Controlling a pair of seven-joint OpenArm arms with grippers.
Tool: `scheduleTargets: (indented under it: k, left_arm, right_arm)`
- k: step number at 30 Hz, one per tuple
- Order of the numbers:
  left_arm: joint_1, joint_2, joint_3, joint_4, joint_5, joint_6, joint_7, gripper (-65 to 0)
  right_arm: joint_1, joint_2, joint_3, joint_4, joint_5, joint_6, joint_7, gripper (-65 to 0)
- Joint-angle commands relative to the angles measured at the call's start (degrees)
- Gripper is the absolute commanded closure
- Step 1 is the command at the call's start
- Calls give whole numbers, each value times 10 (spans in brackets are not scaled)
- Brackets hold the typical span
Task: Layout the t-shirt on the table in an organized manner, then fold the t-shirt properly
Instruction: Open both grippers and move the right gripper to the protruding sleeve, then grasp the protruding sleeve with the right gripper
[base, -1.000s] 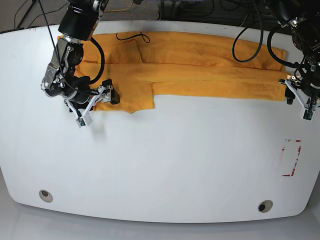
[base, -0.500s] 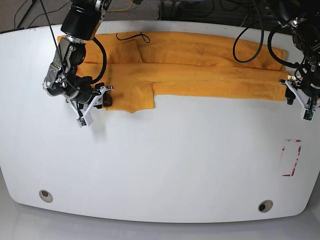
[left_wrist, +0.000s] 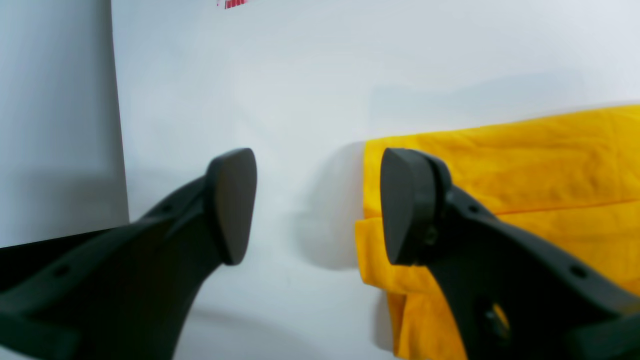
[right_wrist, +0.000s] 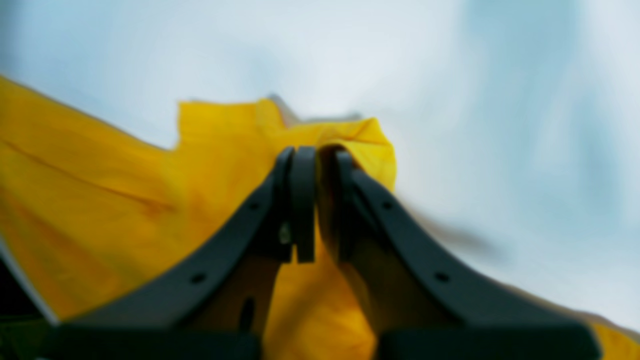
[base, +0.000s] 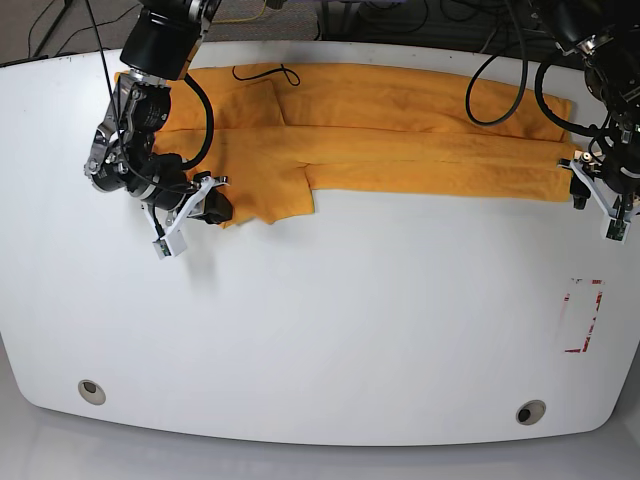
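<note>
The orange-yellow t-shirt (base: 400, 140) lies folded lengthwise along the far side of the white table (base: 350, 320). My right gripper (base: 208, 207) is at the sleeve's left corner, on the left of the base view. In the right wrist view this gripper (right_wrist: 320, 160) is shut on a bunched fold of the t-shirt (right_wrist: 100, 190), raised a little off the table. My left gripper (base: 597, 205) stands at the shirt's right end. It is open (left_wrist: 315, 200), with one finger over the t-shirt's (left_wrist: 525, 160) edge and bare table (left_wrist: 300, 75) between its fingers.
A thin black thread (base: 265, 72) lies on the cloth near the collar. A red-outlined rectangle (base: 583, 316) marks the table's right side, and two grey grommet holes (base: 91, 391) (base: 530, 412) sit near the front edge. Black cables (base: 500, 90) loop over the shirt's right part.
My right gripper has shut on the sleeve's corner and drawn it slightly up and inward. The left arm has not moved.
</note>
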Motion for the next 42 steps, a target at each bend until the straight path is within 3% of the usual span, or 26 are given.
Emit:
scheduleTargets:
  k: [1, 13, 28, 33, 37, 39, 42]
  left_arm:
    - [-6, -10, -1, 8, -2, 1, -9, -367]
    - [-4, -10, -1, 8, -2, 1, -9, -367]
    - [-1, -10, -1, 8, -1, 1, -9, -367]
    - [7, -9, -1, 8, -1, 1, -9, -367]
    - [8, -8, -1, 8, -1, 1, -9, -367]
    - [8, -8, -1, 8, -1, 1, -9, -367]
    - [8, -8, -1, 7, -1, 1, -9, -367]
  right_arm:
    - [-2, 16, 2, 23, 48, 1, 4, -57]
    - [-75, 45, 2, 100, 240, 1, -54, -57]
    - [-221, 109, 2, 215, 392, 1, -82, -57]
    - [-248, 122, 1, 215, 404, 1, -82, -60]
    - [-246, 123, 5, 213, 377, 1, -80, -78]
    - [-236, 123, 7, 215, 350, 1, -75, -113]
    - [-211, 122, 16, 215, 293, 1, -56, -235]
